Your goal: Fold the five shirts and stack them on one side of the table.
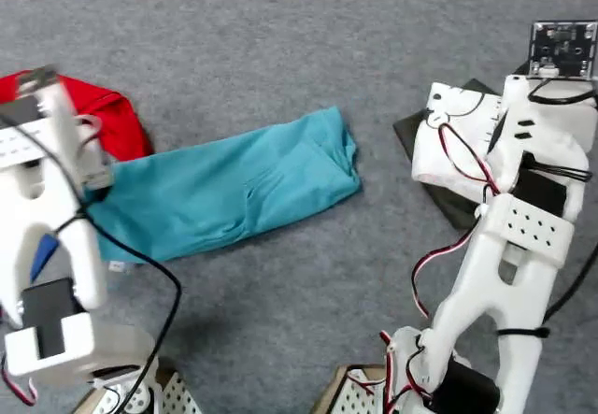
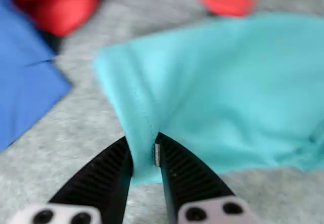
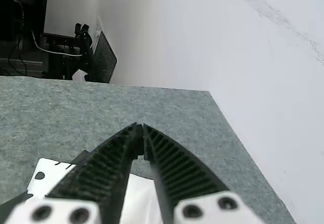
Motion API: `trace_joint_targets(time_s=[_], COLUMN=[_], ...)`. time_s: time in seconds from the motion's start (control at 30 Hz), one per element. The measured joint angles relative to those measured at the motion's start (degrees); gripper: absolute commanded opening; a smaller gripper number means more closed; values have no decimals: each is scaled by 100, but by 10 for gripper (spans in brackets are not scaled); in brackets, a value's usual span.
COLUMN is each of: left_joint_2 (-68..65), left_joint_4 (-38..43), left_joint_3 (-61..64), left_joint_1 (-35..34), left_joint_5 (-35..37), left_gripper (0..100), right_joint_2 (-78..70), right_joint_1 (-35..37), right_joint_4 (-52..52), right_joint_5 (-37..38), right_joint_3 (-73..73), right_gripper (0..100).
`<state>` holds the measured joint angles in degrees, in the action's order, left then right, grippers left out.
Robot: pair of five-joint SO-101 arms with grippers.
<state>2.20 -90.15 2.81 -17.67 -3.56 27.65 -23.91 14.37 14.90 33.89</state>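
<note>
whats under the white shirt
A black shirt lies under the white shirt; only its edges show, the rest is covered.

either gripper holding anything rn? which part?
Left gripper pinches the teal shirt at its hemmed edge. Right gripper is shut, holding nothing.

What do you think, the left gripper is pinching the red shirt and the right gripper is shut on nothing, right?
Not quite. The left gripper is pinching the teal shirt at its edge, not the red shirt; the left wrist view shows it. The right gripper is indeed shut on nothing.
</note>
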Motion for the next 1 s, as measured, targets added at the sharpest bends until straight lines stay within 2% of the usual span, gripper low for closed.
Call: trace_joint_targets(time_s=[0.17, 0.4, 0.57, 0.73, 1.0], left_joint_2=[-607, -2585, -3736, -4229, -4914], left_joint_4=[-290, -958, -1002, -1002, -976], left_joint_3=[-1055, -3552, -5169, -6347, -7631], left_joint_1=[1424, 3033, 3587, 4026, 4237], left_joint_5=[580, 1029, 1433, 1714, 2180], left_gripper=[18, 18, 18, 18, 18], right_joint_2=[0, 0, 0, 0, 0], right_joint_1=[0, 0, 0, 0, 9], right_joint_4=[0, 0, 0, 0, 0], right_joint_5=[0, 0, 0, 0, 0], right_joint_3=[0, 0, 0, 0, 0], right_gripper=[5, 5, 5, 5, 5])
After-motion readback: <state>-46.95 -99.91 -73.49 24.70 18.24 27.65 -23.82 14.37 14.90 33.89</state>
